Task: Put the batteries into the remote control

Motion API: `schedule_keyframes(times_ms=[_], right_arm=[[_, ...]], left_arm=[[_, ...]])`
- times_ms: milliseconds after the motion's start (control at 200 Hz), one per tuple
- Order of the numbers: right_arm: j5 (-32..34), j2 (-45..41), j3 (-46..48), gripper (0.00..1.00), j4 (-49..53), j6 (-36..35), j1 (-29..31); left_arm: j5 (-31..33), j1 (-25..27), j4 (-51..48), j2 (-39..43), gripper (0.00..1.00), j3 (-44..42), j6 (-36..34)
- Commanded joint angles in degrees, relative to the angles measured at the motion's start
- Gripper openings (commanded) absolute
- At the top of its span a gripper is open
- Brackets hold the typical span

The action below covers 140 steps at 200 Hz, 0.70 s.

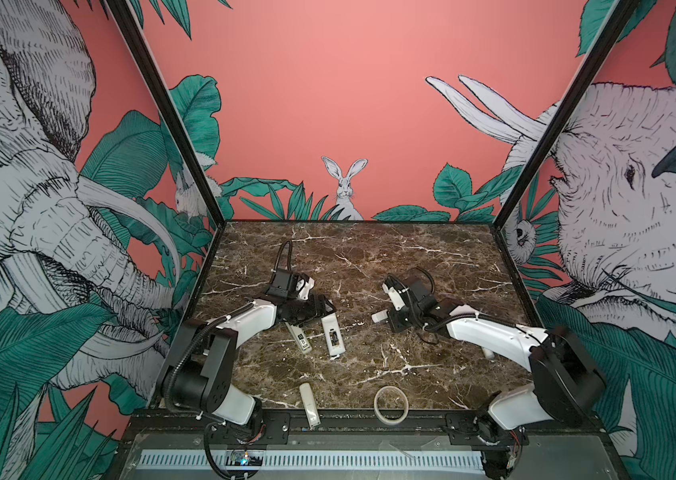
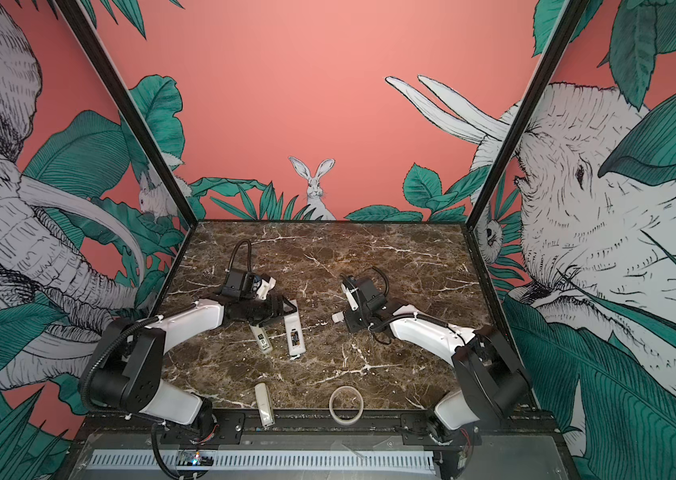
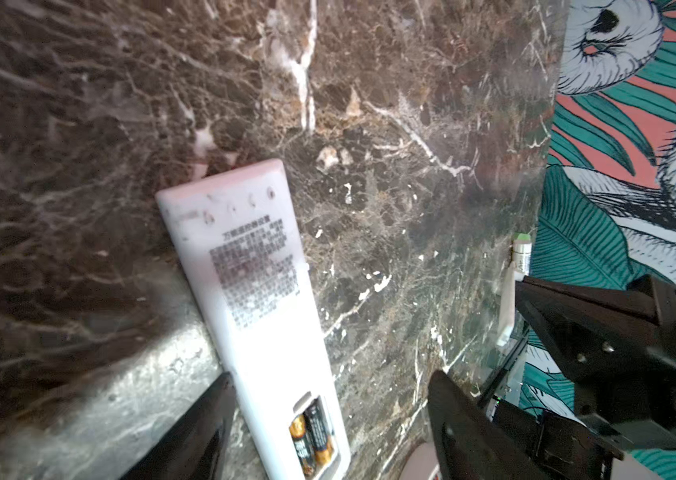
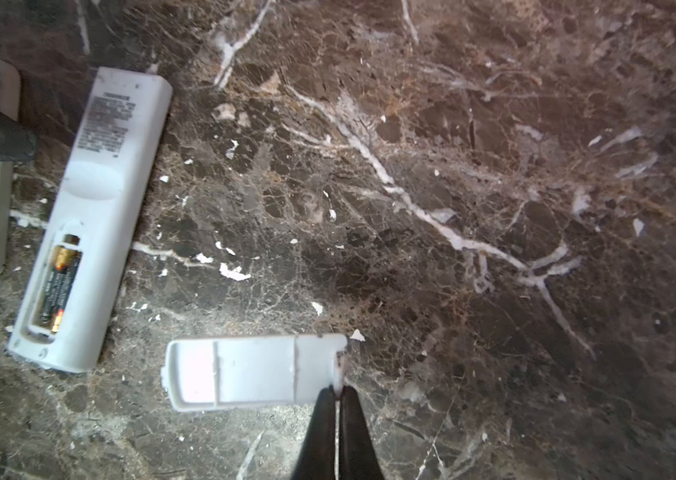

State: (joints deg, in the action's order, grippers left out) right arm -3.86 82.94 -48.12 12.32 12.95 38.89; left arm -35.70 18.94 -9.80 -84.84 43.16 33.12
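The remote control (image 3: 261,316) lies back-up on the tabletop (image 1: 411,257), left of centre, with its long axis running near to far. Both your wrist views show the block of fine print on its smooth white plastic back. The left one also shows two black-and-gold batteries (image 3: 313,436) side by side in the open compartment. The right wrist view shows one battery clearly, plus a shallow oval dimple mid-body. In both top views the compartment is only a small dark slot.

The left gripper (image 3: 330,376) has its dark, wedge-shaped fingers (image 3: 203,424) well apart, one on each side of the remote, gripping nothing. You cannot tell whether they touch it.

The right gripper (image 4: 338,390), right of centre, has its fingers pressed together on one corner of the battery cover (image 4: 253,370). This is a thin white ribbed tray with its inner face up.

A grey-white labelled stick (image 1: 301,338) lies just left of the remote. A cream remote (image 1: 310,403) and a translucent tape ring (image 1: 391,404) sit at the near edge. The tabletop is glossy brown marble with white veins.
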Motion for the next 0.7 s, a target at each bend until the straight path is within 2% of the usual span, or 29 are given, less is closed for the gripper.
schedule_keyframes(times_ms=[0,200,350,695], right_arm=[[-0.92,-4.14,2.02,0.02,-3.38,-3.93,-0.32],[-2.3,-10.13,5.29,0.02,-7.19,-5.36,-0.22],[-3.83,-12.38,5.36,0.02,-7.49,-5.47,0.24],[0.84,-12.21,1.78,0.02,-5.82,-4.45,5.88]], left_arm=[[-3.7,-0.15,-2.57,3.36,0.8,1.3,-1.84],[-15.64,2.22,2.61,7.31,0.81,1.39,-2.99],[-17.03,7.32,-0.41,9.09,0.79,4.02,-6.86],[-16.29,12.5,3.68,6.17,0.53,6.06,-5.45]])
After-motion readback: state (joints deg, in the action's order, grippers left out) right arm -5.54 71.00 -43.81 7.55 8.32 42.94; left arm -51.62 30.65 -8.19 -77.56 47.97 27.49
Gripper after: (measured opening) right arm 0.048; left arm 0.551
